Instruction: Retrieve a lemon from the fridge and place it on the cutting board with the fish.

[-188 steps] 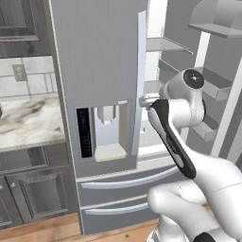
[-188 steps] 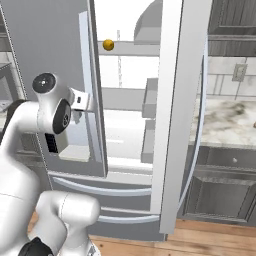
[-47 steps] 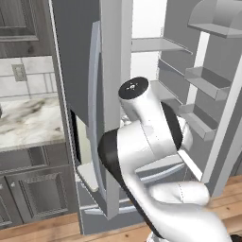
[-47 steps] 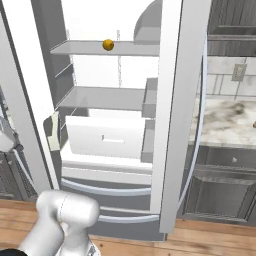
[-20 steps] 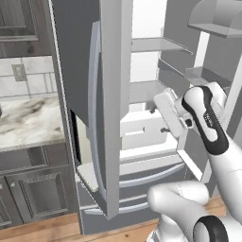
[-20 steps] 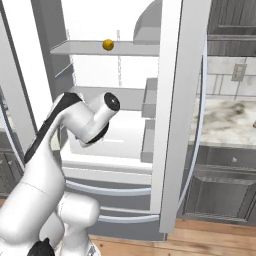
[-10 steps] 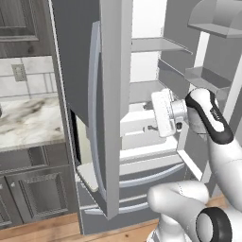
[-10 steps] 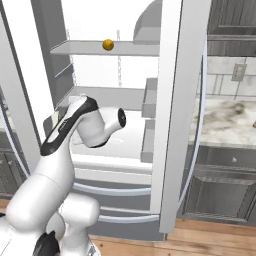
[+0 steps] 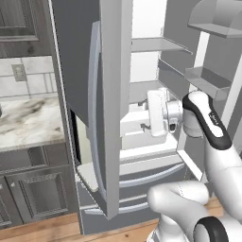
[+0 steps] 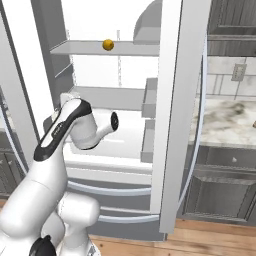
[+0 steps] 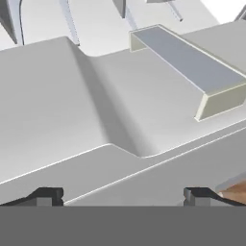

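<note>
In the left base view, we are looking at the tall grey French-door fridge point(image 9: 111, 108) with its doors swung open onto a white interior. The white Franka arm is rising from 5 o'clock, and its two-finger gripper point(image 9: 142, 115) is pointing toward 9 o'clock at mid height, in front of the lower shelves. Its small dark tips are standing wide apart, with nothing between them. The pale marble counter point(image 9: 28, 125) is lying at 9 o'clock, beside the fridge.

In the right base view, we are seeing the small round yellow lemon point(image 10: 108, 45) resting on the top glass shelf point(image 10: 85, 48) at 12 o'clock. The arm is rising from 7 o'clock, and its wrist is sitting well below the lemon, level with the lower shelf. The right-hand grey door with its long pale handle point(image 10: 199, 135) is standing open at 3 o'clock.

In the hand view, we are looking along the gripper point(image 11: 122, 194) at the grey moulded inner face of the fridge's left door. The two dark fingertips point(image 11: 47, 196) are showing at 6 o'clock, spread far apart and gripping nothing. The back of the door's water dispenser is showing at 2 o'clock.
</note>
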